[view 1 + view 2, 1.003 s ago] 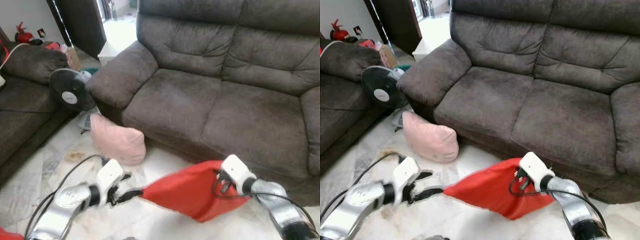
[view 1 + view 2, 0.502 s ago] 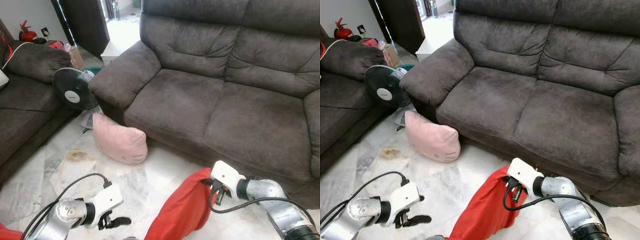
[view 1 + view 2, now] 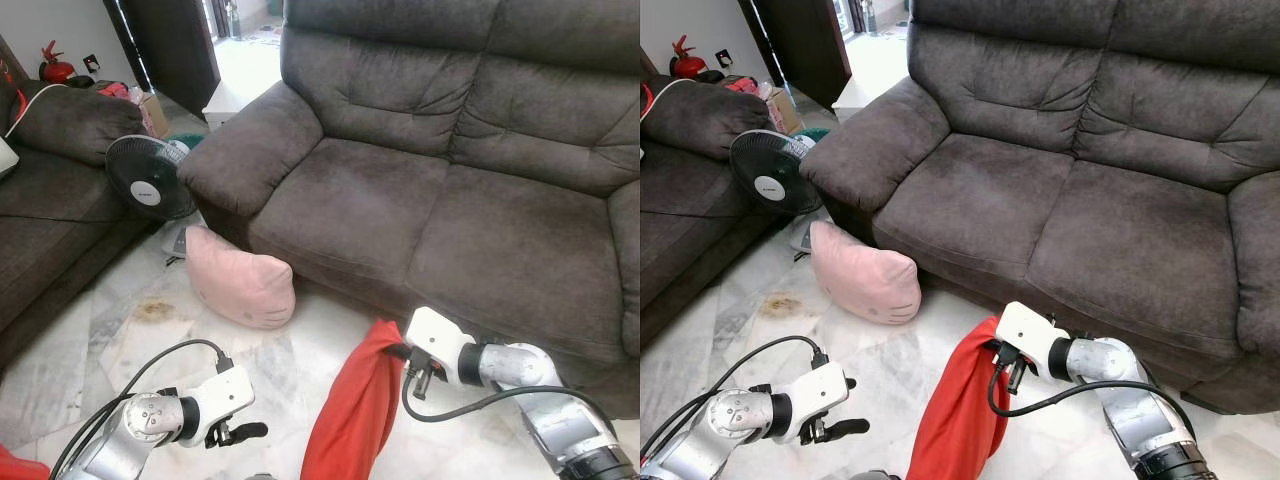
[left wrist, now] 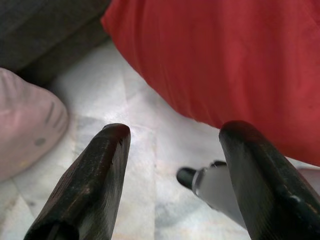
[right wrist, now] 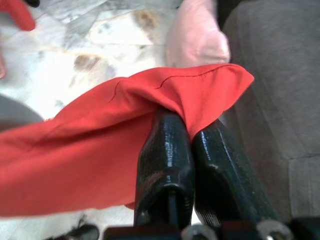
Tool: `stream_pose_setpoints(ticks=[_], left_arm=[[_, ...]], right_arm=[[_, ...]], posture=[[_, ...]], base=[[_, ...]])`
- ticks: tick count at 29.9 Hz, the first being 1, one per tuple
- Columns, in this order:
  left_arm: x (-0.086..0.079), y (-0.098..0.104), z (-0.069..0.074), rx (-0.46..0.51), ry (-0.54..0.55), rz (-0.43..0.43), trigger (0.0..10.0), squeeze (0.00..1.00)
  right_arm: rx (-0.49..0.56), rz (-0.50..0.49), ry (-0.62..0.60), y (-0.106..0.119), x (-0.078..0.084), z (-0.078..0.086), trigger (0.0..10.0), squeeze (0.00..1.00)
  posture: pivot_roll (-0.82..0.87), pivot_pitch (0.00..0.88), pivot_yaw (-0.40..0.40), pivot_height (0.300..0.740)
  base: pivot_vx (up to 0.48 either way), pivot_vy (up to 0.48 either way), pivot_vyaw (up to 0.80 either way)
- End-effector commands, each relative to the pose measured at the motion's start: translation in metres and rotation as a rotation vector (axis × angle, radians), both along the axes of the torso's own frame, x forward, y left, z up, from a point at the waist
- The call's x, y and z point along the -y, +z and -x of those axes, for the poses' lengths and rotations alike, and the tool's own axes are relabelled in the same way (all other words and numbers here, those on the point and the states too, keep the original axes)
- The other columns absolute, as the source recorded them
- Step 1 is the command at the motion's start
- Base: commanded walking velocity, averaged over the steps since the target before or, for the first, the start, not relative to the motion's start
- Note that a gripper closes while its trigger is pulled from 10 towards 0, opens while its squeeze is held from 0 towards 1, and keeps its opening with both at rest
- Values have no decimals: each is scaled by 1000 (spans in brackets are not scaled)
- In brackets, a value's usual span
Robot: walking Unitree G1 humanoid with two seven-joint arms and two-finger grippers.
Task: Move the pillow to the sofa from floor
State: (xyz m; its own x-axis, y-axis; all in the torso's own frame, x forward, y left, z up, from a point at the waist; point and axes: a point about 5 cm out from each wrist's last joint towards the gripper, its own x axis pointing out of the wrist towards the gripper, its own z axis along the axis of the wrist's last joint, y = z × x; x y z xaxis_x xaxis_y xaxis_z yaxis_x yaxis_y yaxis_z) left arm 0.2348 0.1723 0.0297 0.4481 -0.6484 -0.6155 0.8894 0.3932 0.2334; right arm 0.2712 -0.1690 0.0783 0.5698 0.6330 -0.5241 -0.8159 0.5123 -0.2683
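A red pillow (image 3: 350,420) hangs limp above the floor, in front of the grey sofa (image 3: 400,200). My right gripper (image 3: 392,347) is shut on the pillow's top corner (image 5: 200,95), and the cloth is pinched between its fingers (image 5: 167,145). My left gripper (image 3: 245,432) sits low over the floor, left of the pillow and apart from it. It is open with nothing between its fingers (image 4: 107,155). The red pillow (image 4: 225,60) lies just beyond them. A pink pillow (image 3: 240,280) rests on the floor against the sofa's front.
A black standing fan (image 3: 140,180) stands left of the sofa's armrest. Another dark sofa (image 3: 40,220) runs along the left side. Pale marble floor (image 3: 130,330) stretches between them. A doorway (image 3: 240,60) opens at the back.
My left gripper has let go of the red pillow's corner and drawn back low. The pillow has swung from stretched out to hanging down from my right gripper.
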Motion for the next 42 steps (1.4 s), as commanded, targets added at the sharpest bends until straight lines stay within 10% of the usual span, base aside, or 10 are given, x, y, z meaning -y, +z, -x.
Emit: stream_pose_setpoints(ticks=[1, 31, 42], left_arm=[[-5, 1, -5, 24, 31, 7, 10000, 0], [9, 21, -16, 58, 58, 144, 10000, 0], [9, 25, -19, 82, 92, 147, 10000, 0]], right_arm=[[162, -60, -57, 29, -6, -20, 10000, 0], [228, -74, -383, 28, -5, -51, 10000, 0], [253, -30, -701, 28, 28, -65, 10000, 0]], posture=[[113, 62, 34, 740], [122, 57, 22, 740], [118, 53, 20, 740]], base=[[0, 0, 0], [0, 0, 0], [0, 0, 0]])
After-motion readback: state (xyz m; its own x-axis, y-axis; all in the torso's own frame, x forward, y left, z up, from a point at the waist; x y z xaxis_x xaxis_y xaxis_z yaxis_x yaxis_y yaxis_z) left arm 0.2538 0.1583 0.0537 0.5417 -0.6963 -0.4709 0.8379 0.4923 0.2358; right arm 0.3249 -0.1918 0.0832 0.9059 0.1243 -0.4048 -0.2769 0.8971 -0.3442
